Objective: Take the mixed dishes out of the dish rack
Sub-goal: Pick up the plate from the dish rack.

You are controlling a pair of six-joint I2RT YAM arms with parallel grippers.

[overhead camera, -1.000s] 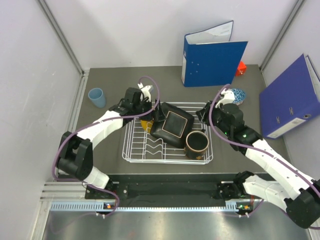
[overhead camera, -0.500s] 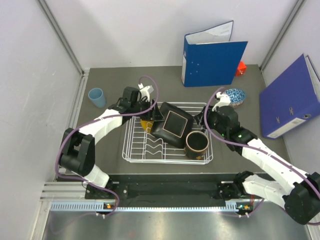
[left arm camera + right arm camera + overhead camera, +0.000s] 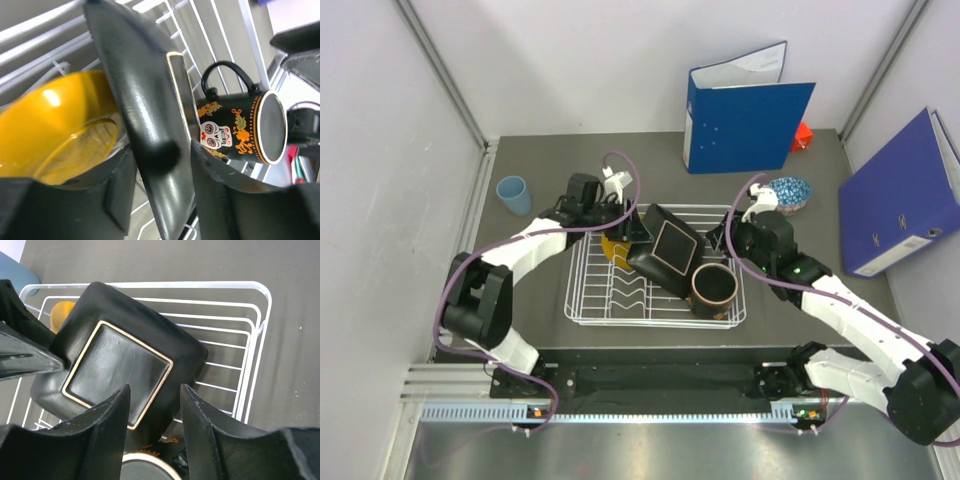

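Note:
The white wire dish rack (image 3: 582,300) holds a black square plate (image 3: 672,250), a yellow dish (image 3: 612,246) and a dark mug (image 3: 713,287) with a brownish rim. My left gripper (image 3: 638,232) is shut on the plate's left rim, and the plate stands tipped up. In the left wrist view the plate (image 3: 145,100) fills the gap of that gripper (image 3: 160,185), with the yellow dish (image 3: 55,130) behind and the mug (image 3: 235,130) beyond. My right gripper (image 3: 155,415) hangs open over the plate (image 3: 120,360), holding nothing. A light blue cup (image 3: 513,194) and a speckled bowl (image 3: 790,192) sit on the table.
A blue binder (image 3: 745,110) stands at the back and another (image 3: 900,200) leans at the right. A small red block (image 3: 803,137) lies between them. Pale walls close in the table on the left and right.
My left gripper has closed on the plate's rim, and the plate has tipped up from lying flat. The right gripper has edged left over the rack.

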